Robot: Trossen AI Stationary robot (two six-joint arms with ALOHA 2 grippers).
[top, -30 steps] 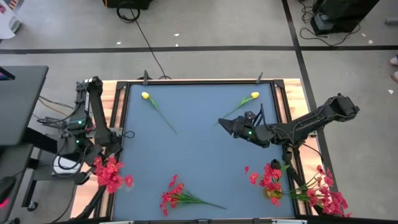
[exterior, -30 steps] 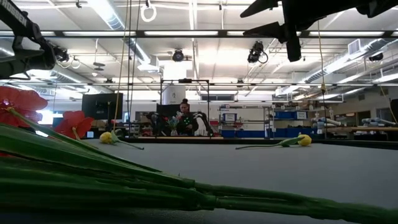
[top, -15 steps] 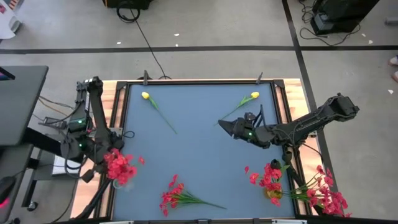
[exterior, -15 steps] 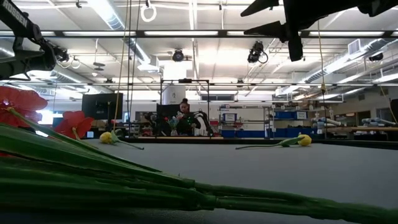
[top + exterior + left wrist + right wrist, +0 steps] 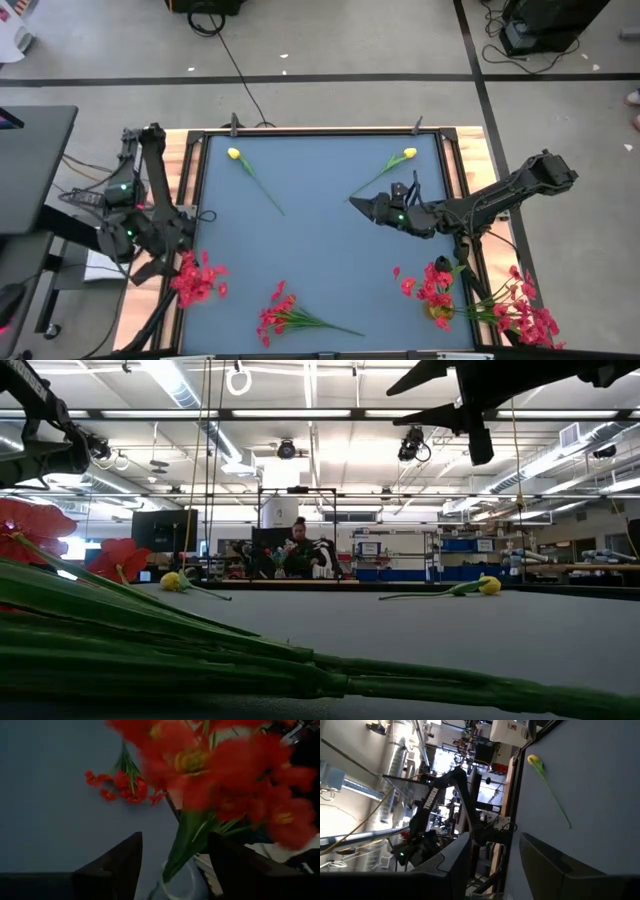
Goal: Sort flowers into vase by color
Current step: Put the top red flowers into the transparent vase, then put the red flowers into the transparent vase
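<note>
A bunch of red flowers (image 5: 220,775) stands with its green stalks in a clear vase (image 5: 182,882) at the table's near left edge (image 5: 195,280). My left gripper (image 5: 175,835) is open, one finger on each side of the stalks just above the vase mouth, touching nothing. Another red bunch (image 5: 285,315) lies flat on the blue mat near the front edge. Two yellow tulips (image 5: 235,154) (image 5: 408,153) lie near the far edge. My right gripper (image 5: 352,200) hovers open above the mat, right of centre, near the right tulip's stalk end.
A second vase (image 5: 440,312) with red flowers stands at the near right. More red blossoms (image 5: 520,310) spread beyond the table's right edge. The low view shows the lying bunch's green stalks (image 5: 200,650) close up. The mat's middle (image 5: 320,240) is bare.
My left gripper has opened and let go of the red bunch. The blossoms have swung a little toward the table's right and now rest in the vase at the near left.
</note>
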